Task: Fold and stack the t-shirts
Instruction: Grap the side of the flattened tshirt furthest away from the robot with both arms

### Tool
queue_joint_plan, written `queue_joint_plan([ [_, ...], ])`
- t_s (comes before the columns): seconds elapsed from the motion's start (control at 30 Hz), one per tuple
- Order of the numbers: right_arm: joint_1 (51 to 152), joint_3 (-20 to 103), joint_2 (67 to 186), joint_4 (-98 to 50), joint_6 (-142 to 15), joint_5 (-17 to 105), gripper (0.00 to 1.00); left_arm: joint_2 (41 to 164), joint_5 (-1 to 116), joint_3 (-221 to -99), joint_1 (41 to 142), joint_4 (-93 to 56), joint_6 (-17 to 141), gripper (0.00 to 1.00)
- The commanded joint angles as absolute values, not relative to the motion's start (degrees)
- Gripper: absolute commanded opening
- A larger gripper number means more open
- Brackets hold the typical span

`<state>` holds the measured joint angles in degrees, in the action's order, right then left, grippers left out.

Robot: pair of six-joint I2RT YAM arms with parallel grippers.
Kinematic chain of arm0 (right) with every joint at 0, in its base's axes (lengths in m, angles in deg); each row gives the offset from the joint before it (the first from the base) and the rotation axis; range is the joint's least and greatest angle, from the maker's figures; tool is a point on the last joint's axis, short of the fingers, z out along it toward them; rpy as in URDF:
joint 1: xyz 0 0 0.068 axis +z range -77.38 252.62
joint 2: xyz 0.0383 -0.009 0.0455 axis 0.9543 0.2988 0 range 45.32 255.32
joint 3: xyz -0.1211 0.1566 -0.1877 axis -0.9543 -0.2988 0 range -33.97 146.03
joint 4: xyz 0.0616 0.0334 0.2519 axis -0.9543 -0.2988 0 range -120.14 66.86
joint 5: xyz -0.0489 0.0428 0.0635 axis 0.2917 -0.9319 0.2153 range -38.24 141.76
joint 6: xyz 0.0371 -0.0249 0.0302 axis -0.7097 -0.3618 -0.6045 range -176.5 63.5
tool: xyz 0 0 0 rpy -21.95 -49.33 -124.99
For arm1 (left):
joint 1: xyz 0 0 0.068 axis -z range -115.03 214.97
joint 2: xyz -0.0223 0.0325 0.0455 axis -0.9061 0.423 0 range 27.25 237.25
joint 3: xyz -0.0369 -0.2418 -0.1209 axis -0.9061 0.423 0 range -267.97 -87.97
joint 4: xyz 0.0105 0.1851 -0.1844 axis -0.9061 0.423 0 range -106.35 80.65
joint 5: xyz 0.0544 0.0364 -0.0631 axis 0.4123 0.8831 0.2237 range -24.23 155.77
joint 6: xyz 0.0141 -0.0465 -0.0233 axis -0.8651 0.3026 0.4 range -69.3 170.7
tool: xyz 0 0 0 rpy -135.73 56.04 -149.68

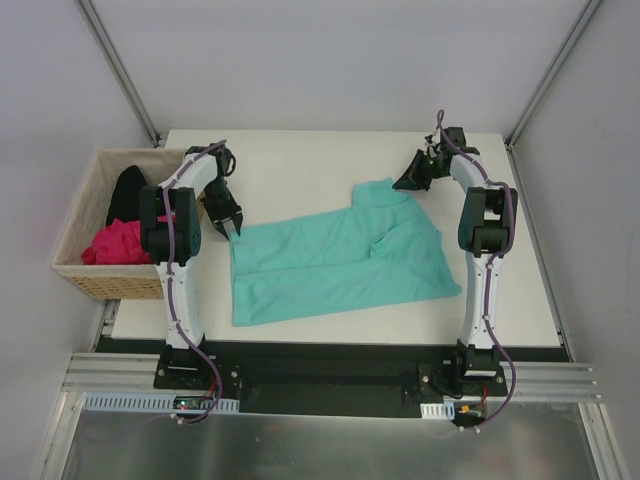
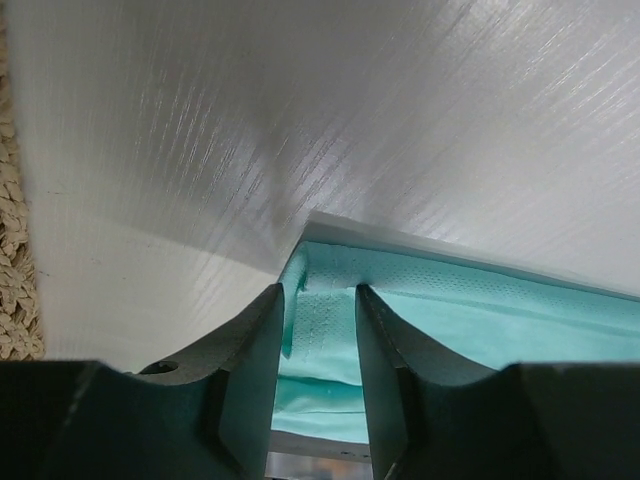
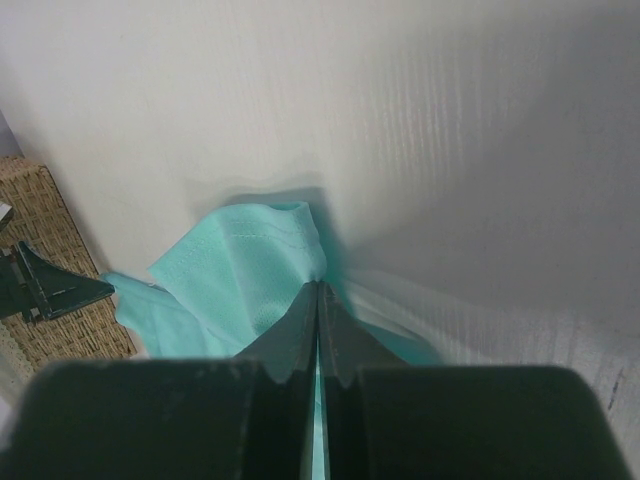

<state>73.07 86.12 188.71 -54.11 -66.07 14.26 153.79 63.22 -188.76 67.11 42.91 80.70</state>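
A teal t-shirt [image 1: 335, 260] lies spread across the middle of the table. My left gripper [image 1: 229, 224] is at its upper left corner. In the left wrist view that gripper [image 2: 318, 292] stands open, with the teal corner [image 2: 325, 330] lying between its two fingers. My right gripper [image 1: 408, 180] is at the shirt's far right end, shut on a raised fold of the teal cloth [image 3: 250, 270], which comes out of its tips [image 3: 318, 285]. A magenta pink t-shirt [image 1: 118, 243] and a black t-shirt [image 1: 127, 192] lie crumpled in the basket.
A woven wicker basket [image 1: 80, 215] stands on the table's left end, beside my left arm. It shows at the left border of both wrist views [image 2: 15, 250] [image 3: 50, 250]. Grey walls close in the back and sides of the white table [image 1: 300, 160].
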Motion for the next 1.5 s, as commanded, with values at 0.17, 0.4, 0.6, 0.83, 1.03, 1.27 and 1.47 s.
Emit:
queue_joint_plan([
  [0.17, 72.8, 86.3, 182.9, -56.2, -64.8, 14.2, 0.01, 155.1, 60.9, -188.6, 66.4, 43.1, 79.7, 0.0],
  [0.4, 72.7, 85.7, 182.6, -56.2, -64.8, 14.3, 0.01, 154.6, 60.5, -188.5, 66.3, 43.1, 79.6, 0.0],
  [0.6, 72.8, 86.3, 182.9, -55.9, -65.2, 14.1, 0.01, 152.6, 60.7, -188.5, 66.1, 42.9, 80.1, 0.0],
  [0.83, 72.7, 86.9, 183.0, -55.8, -65.4, 13.9, 0.01, 149.9, 60.7, -188.9, 66.1, 42.8, 80.8, 0.0],
  [1.03, 72.7, 86.8, 182.7, -55.7, -65.4, 13.7, 0.01, 146.6, 61.1, -189.3, 65.9, 42.9, 81.1, 0.0],
  [1.27, 72.8, 86.8, 182.6, -55.4, -65.6, 13.6, 0.01, 143.9, 61.5, -190.8, 65.9, 44.0, 81.3, 0.0],
  [1.47, 72.8, 86.3, 181.6, -55.5, -65.3, 13.7, 0.01, 142.8, 61.4, -190.0, 65.9, 44.7, 81.0, 0.0],
])
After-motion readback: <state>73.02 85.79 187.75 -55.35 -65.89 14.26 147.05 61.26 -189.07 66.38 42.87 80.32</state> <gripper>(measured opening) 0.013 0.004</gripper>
